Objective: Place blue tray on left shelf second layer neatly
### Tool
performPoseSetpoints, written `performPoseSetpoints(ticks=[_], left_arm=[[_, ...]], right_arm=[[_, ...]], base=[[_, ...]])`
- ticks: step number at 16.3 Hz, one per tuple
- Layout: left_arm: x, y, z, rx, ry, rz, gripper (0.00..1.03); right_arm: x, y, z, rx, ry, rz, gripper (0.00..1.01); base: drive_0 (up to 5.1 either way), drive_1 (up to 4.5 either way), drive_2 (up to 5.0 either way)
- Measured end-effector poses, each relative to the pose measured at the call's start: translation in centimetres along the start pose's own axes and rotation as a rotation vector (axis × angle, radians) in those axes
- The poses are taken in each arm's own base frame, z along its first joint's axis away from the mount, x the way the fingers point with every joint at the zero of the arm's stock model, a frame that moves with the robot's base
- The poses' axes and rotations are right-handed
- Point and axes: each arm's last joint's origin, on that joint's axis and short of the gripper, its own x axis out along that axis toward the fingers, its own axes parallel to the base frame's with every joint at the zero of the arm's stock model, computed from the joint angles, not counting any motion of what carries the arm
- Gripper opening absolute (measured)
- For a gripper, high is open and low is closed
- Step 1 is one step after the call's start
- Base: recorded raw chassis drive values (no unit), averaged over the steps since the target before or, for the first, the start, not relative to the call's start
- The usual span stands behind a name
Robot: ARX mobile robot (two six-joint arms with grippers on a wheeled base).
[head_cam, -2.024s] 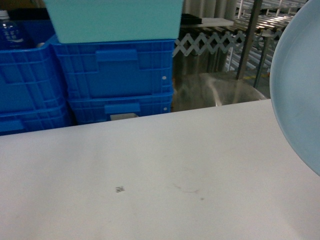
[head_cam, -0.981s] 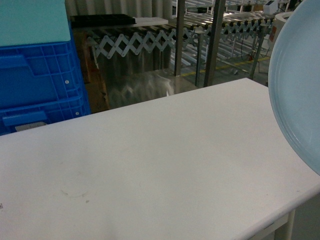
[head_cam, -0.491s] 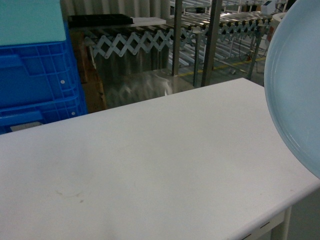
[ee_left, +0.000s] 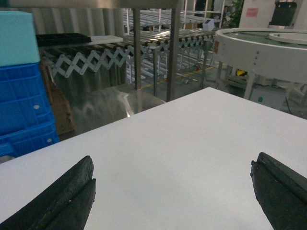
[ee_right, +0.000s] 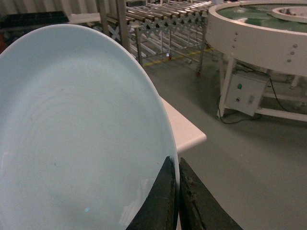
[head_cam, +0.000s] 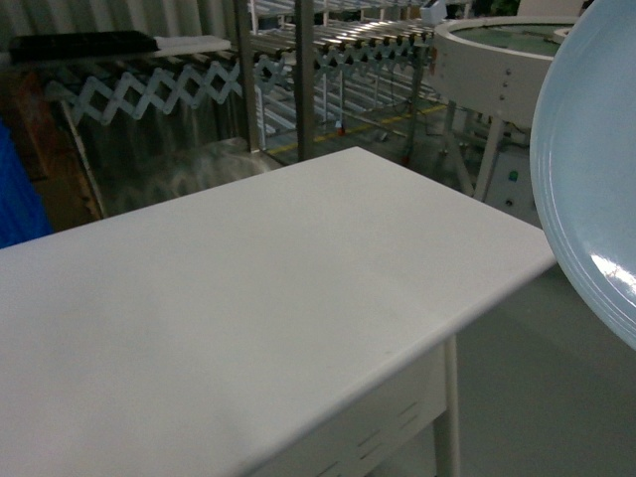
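A: Which step is the robot on?

B: The carry, by the look of it. The right gripper [ee_right: 176, 191] is pinched tight on the rim of the blue tray [ee_right: 76, 143], one finger on each face, and the dish stands nearly on edge. In the head view it fills the 3 o'clock side [head_cam: 591, 179], held in the air beyond the corner of the white table [head_cam: 238, 298].

A: And the other arm?

B: The left gripper [ee_left: 172, 191] is spread wide with nothing between its fingers [ee_left: 67, 199], hovering over the tabletop.

A: Is the shelf in sight?

B: Steel posts [head_cam: 304, 75] and roller rails stand around 12 o'clock behind the table, but whether those belong to the left shelf cannot be told. Blue crates [ee_left: 24, 105] stacked at 9 o'clock in the left wrist view likely mark that side.

A: So what does the next move call for?

B: Probably bringing the target tier into view, then levelling the dish from its tilt before sliding it onto the second layer, keeping the rim grip firm since it holds only one edge.

A: Any writing to read?

B: None legible. A pale sign at 1 o'clock in the left wrist view is too blurred to make out
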Motion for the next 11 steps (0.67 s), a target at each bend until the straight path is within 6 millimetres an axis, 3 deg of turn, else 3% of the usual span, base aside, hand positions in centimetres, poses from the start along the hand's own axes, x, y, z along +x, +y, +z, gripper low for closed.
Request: performPoseSetpoints(ticks=[1,11], left_arm=[[0.0,0.0,0.01,0.0,-0.001,-0.001,0.98],[0.0,-0.01,0.0,0.0,0.0,-0.002,0.98]], right_arm=[[0.01,-0.01,-0.03,0.001,0.003,-0.003,0.02],[0.01,-0.01,-0.04,0.001,0.003,-0.006,0.02]], base=[[3.2,-3.4,-3.4],[0.1,0.13,0.1]])
